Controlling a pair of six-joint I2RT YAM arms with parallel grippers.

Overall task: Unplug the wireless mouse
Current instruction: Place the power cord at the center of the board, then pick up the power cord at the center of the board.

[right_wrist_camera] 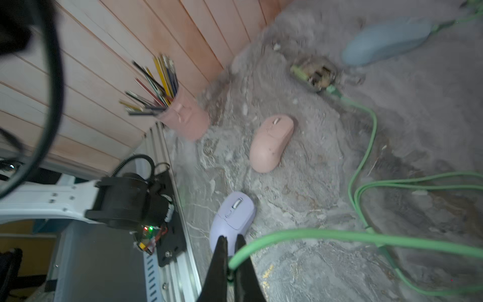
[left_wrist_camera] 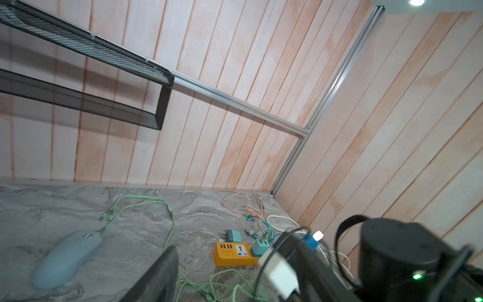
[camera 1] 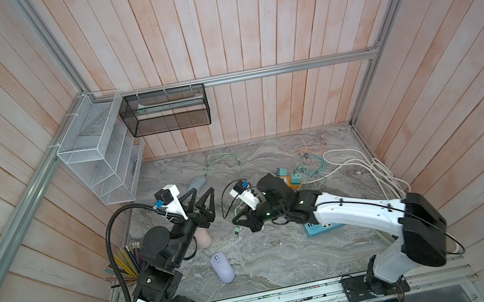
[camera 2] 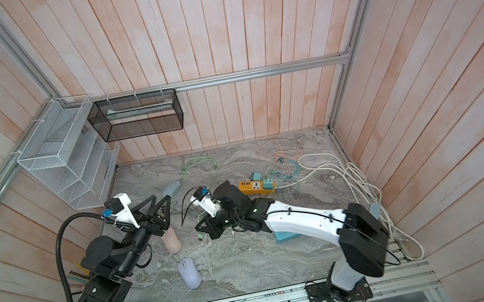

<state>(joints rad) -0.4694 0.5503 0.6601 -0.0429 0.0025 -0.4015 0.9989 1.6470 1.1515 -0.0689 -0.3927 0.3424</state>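
Okay, pink cup (right_wrist_camera: 185, 117) crammed with thin pencils stands at the table's left edge. Left claw (camera 1: 204, 190): black triangular jaws spread wide and empty, hanging off the table between the blue mouse and the pink mouse. Blue mouse (camera 1: 197, 183): smooth matte plastic with a long rounded shell. It lies at the far left of the table (camera 1: 285, 251), just beyond the left claw, with a green lead (right_wrist_camera: 441, 26) plugged into its nose. Pink mouse (camera 2: 172, 241): matte, egg-shaped, partly under the left arm in both top views. Purple mouse (camera 1: 222, 267): same rounded shape with a pale scroll wheel, nearest the front rail. Right claw (right_wrist_camera: 231, 238): black fingers pinched tight on a rubbery green cable (right_wrist_camera: 313, 233), held above mid-table. Cannot tell if that strand is the mouse's lead. Table surface is flat grey veined stone-look. Orange power strip (camera 2: 255, 186): boxy hard plastic, beyond the right arm, with 1 teal charger (left_wrist_camera: 260, 247) plugged in.
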